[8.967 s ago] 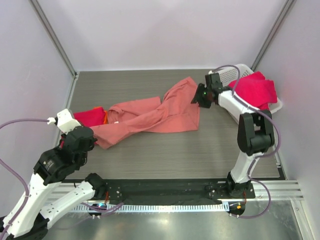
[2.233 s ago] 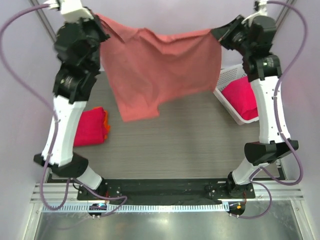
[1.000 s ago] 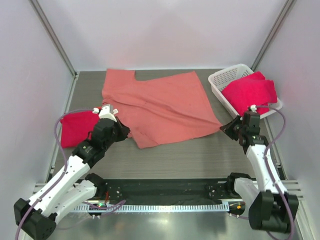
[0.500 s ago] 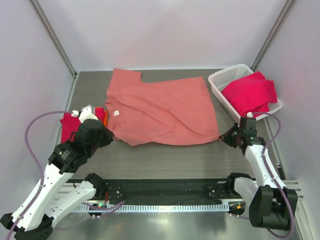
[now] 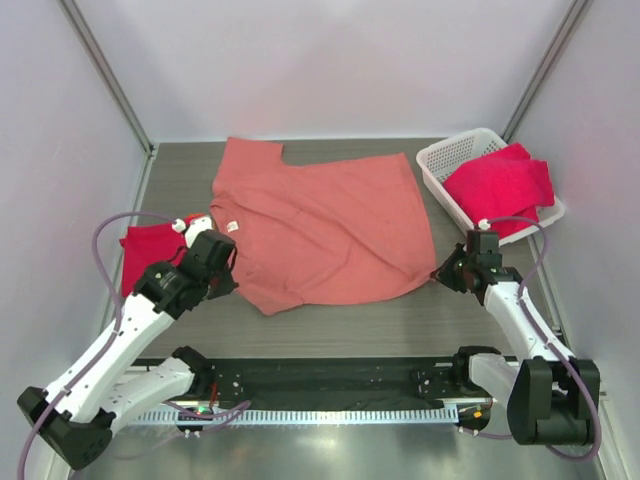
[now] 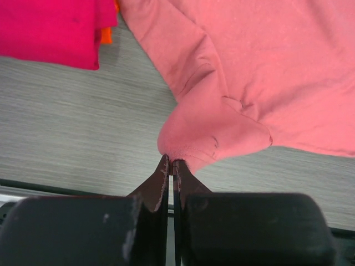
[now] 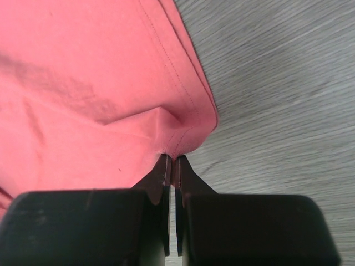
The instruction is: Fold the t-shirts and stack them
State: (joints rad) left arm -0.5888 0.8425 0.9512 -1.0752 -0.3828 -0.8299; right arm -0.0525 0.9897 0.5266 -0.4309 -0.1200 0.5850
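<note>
a salmon-pink t-shirt of soft, matte cloth lies spread across the middle of a grey table with a fine wood-grain texture. the shirt is mostly flat, with shallow creases running across it. one sleeve points to the far left, and a small white neck label shows at the left edge.

the left gripper is raised at the shirt's near-left part. its dark fingers are clenched on a bunched, rounded lump of the pink cloth, grasping it at the hem. the right gripper is at the shirt's near-right corner, closed tight on the stitched double hem. there the cloth rises into a small peak.

at the left of the table, just beside the pink shirt, lies a folded crimson t-shirt. it is a neat block with an orange edge showing at its side. at the far right stands a white mesh basket, set at an angle. a loose crimson t-shirt is heaped in it and spills over the rim. purple-grey cables loop from both arms.
</note>
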